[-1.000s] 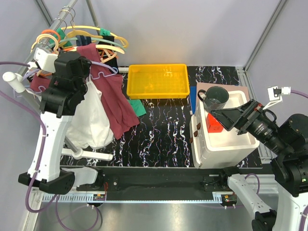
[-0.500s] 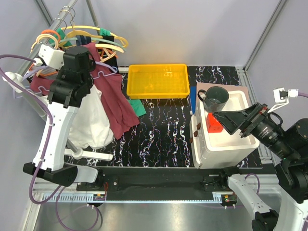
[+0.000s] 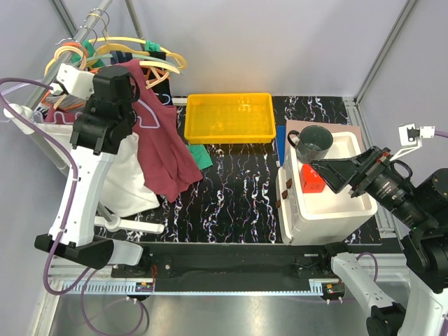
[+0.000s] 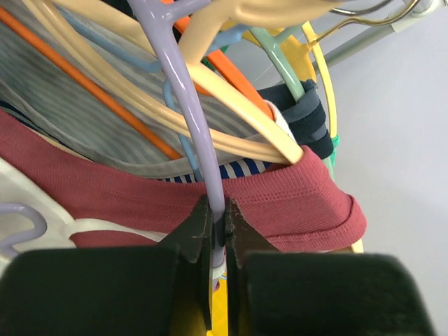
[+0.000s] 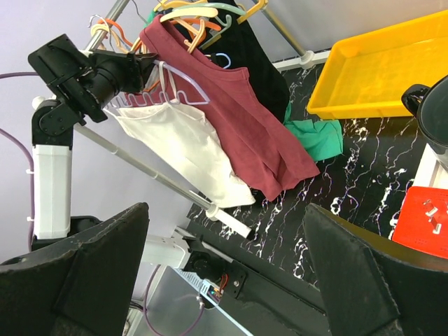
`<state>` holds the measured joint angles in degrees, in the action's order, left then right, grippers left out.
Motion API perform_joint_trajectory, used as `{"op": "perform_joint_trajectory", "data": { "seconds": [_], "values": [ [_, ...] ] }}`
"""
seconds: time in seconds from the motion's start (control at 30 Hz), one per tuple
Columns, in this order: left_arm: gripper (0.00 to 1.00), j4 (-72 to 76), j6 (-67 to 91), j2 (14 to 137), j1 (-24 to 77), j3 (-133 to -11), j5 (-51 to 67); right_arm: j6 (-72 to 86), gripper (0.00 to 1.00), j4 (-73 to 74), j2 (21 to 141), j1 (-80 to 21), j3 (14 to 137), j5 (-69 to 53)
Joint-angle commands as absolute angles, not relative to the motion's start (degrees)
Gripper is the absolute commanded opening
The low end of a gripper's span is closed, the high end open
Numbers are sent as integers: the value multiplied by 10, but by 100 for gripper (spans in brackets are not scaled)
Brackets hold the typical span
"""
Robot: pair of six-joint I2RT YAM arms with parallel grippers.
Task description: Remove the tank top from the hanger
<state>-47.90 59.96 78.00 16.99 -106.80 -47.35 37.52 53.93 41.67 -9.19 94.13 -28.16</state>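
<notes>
Left wrist view: your left gripper (image 4: 218, 213) is clamped on the lavender hanger (image 4: 197, 126), which carries the white tank top (image 4: 294, 203) at the far-left rack (image 3: 85, 26). Your right gripper (image 3: 322, 176) is spread wide and holds nothing, over the white box (image 3: 329, 210) at right. Progress, as judged: hanger secured, garment not yet off.

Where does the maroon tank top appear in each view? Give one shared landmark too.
Top external: the maroon tank top hangs at left.
Left wrist: it crosses the lower half.
Right wrist: it hangs at upper centre.
Shared landmark: the lilac hanger.
</notes>
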Motion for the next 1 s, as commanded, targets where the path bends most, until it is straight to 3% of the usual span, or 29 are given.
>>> {"op": "perform_joint_trajectory", "data": {
  "seconds": [0.0,0.23,0.5,0.73,0.97],
  "values": [
    [0,-451,582,744,171,-1093,-490,363,100,537,426,-90,952,-286],
    [0,-434,586,701,172,-1079,-450,371,100,535,425,-90,943,-287],
    [0,-387,601,623,186,-971,-359,366,100,536,427,-90,939,-289],
    [0,-370,593,581,296,-896,-385,354,100,536,431,-90,925,-288],
    [0,-372,579,558,433,-852,-486,293,100,536,457,-90,923,-347]
  ]
}}
